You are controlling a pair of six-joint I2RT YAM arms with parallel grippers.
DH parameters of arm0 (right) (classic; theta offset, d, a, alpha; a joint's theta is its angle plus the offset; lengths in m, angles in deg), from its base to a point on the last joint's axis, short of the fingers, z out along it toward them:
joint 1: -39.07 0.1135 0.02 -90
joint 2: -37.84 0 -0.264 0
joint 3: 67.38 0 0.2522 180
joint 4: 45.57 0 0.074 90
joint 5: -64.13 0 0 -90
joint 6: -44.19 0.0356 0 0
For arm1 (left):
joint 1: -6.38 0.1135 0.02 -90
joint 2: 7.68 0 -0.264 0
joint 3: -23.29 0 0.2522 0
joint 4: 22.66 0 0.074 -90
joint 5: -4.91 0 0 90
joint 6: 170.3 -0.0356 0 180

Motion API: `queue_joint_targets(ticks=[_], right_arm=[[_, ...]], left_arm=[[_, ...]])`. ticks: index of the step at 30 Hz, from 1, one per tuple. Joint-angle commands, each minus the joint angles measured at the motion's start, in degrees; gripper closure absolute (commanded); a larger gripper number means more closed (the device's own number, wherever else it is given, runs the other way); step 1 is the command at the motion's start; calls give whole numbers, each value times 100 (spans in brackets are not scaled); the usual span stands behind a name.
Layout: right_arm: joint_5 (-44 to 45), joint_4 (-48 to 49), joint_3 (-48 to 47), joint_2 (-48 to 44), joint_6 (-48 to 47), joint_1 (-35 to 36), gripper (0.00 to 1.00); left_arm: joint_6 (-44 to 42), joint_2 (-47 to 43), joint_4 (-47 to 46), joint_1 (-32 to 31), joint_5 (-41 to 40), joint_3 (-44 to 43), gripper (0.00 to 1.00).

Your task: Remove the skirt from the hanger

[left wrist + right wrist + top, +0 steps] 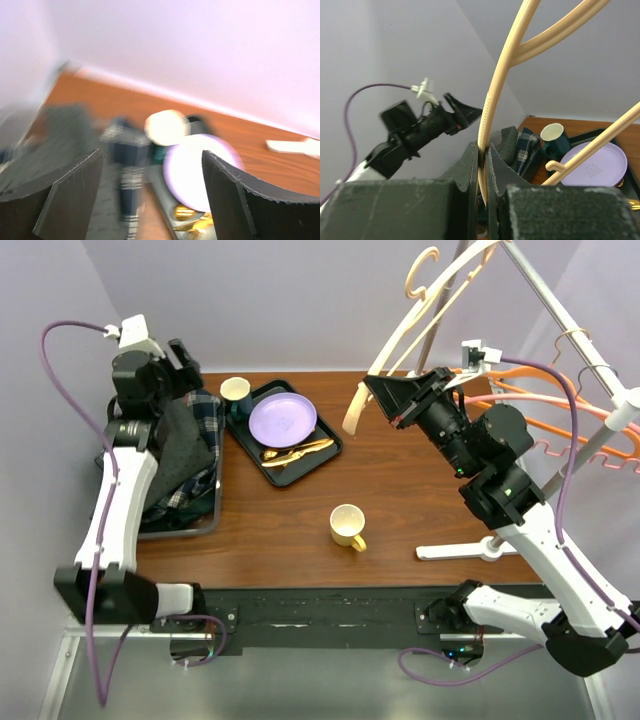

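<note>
A cream plastic hanger (400, 335) is held up bare, off the rack, at the upper right. My right gripper (383, 397) is shut on its lower arm, which runs between the fingers in the right wrist view (490, 100). The dark grey skirt (187, 436) lies on a plaid garment (207, 412) in the grey bin (190, 528) at the left, apart from the hanger. It also shows in the right wrist view (507, 143). My left gripper (186, 358) hovers over the bin's far end. In the blurred left wrist view it (152, 167) is open and empty.
A dark tray (322, 452) holds a purple plate (283, 419), gold cutlery (297, 451) and a teal mug (236, 394). A cream mug (347, 525) stands mid-table. The metal rack (560, 310) carries orange and pink hangers (560, 400); its white foot (455, 551) lies at the right.
</note>
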Motion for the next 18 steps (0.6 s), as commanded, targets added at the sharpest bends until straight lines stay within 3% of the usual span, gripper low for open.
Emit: queue_joint_targets(ticks=[1,7,18], right_arm=[[241,436,10,-66,381,6,100],[329,682,353,-101,944,23,100],[1048,1087,574,101,1358,15,100]], left_arm=[[-766,-588,-524,-667,1124,162,16],[-819,-1564,-1370,-1125,2276,866,19],[-1074,-2004,-1466,-2240,3684,998,20]])
